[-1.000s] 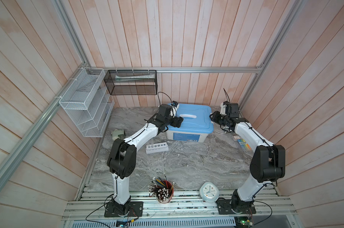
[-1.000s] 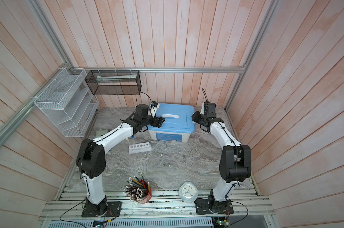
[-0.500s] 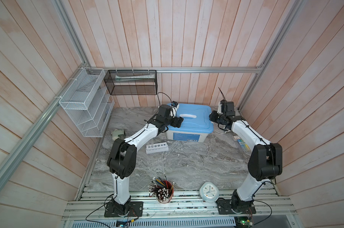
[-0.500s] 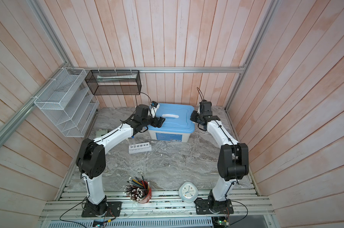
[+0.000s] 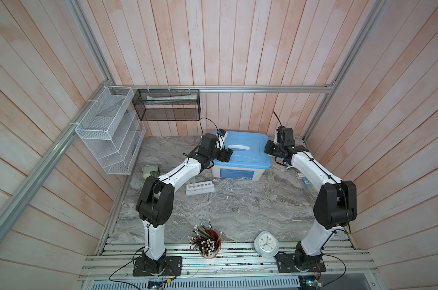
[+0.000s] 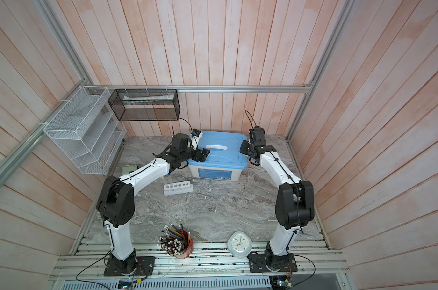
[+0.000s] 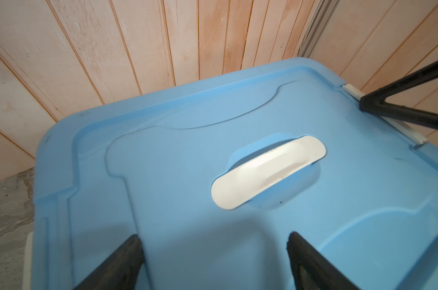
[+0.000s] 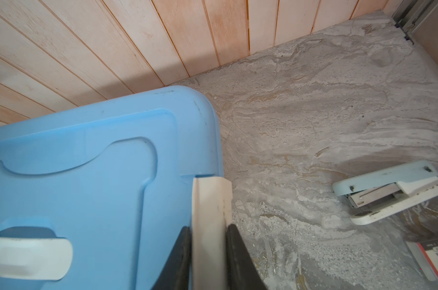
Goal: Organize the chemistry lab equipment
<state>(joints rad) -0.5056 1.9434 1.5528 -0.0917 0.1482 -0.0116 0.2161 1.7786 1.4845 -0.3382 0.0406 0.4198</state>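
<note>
The right claw (image 8: pixel 208 227) has moved in and squeezed the white plastic clip (image 8: pixel 210 195) on the right side of the blue plastic box lid (image 8: pixel 87 163). The left claw (image 7: pixel 212 236) hangs wide open over the lid, holding nothing. The white six-hole rack (image 5: pixel 200 187) stands left of the middle of the grey stone counter (image 5: pixel 238 208).

robot test cell dressed as a desk/lab corner, not a real room. landmark: blue-lidded box (image 5: pixel 240 153) at the back of a marble-look top (image 5: pixel 238 208). bare wood-plank walls (image 5: pixel 212 50) framed in alu rails (image 5: pixel 238 88) close it in. two white/black arms (image 5: pixel 177 173) are bolted to slotted alu beams (image 5: pixel 225 261) opposite the box, cables loose. left of the box: white wire organizer (image 5: pixel 107 130) + black mesh basket (image 5: pixel 167 105) on the walls. in front: white six-hole rack (image 5: pixel 200 188); farther out, red cup of pencils (image 5: pixel 207 243) + clock (image 5: pixel 266 244). right of the box: stapler (image 8: pixel 388 193).
</note>
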